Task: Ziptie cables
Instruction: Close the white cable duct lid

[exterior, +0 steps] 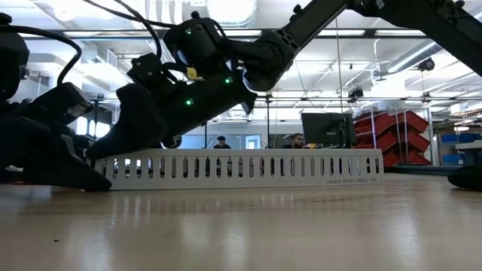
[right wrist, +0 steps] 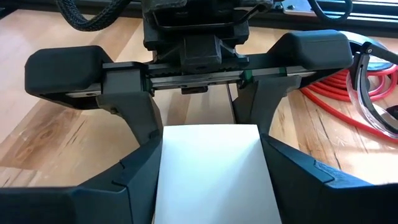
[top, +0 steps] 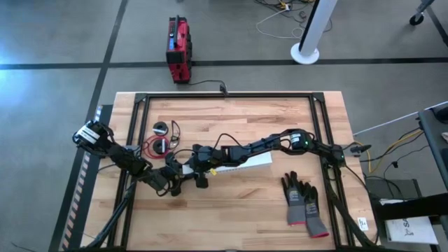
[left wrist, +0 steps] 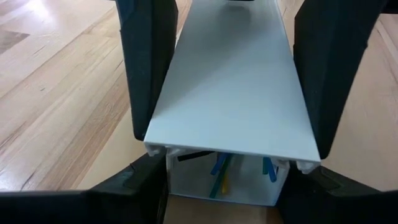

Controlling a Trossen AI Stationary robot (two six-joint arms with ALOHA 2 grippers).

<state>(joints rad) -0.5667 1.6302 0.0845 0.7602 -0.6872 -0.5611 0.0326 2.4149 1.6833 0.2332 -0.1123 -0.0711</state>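
A long white slotted strip (top: 241, 161) lies on the table's middle, its bottom on the wood in the low view (exterior: 241, 168). My left gripper (left wrist: 227, 37) and my right gripper (right wrist: 208, 143) face each other at its left end, both shut on it. Coloured ties show inside its open end (left wrist: 219, 177). The cables, a red and black coil (top: 155, 145) and thin black loops (top: 224, 138), lie apart beyond the strip; no gripper touches them. My left gripper pinches the strip's two long side walls (left wrist: 155, 134) at its open left end, fingers lying along the strip, coming slanting down from the table's left. My right gripper pinches the same side walls (right wrist: 163, 155) a little farther right, coming slanting down from the right, fingers along the strip.
A pair of grey and black gloves (top: 302, 203) lies at the near right. Clear glasses (right wrist: 373, 87) and a small roll (top: 159, 127) sit by the red coil. A black frame (top: 224, 96) borders the table. A red box (top: 178, 47) stands on the floor behind.
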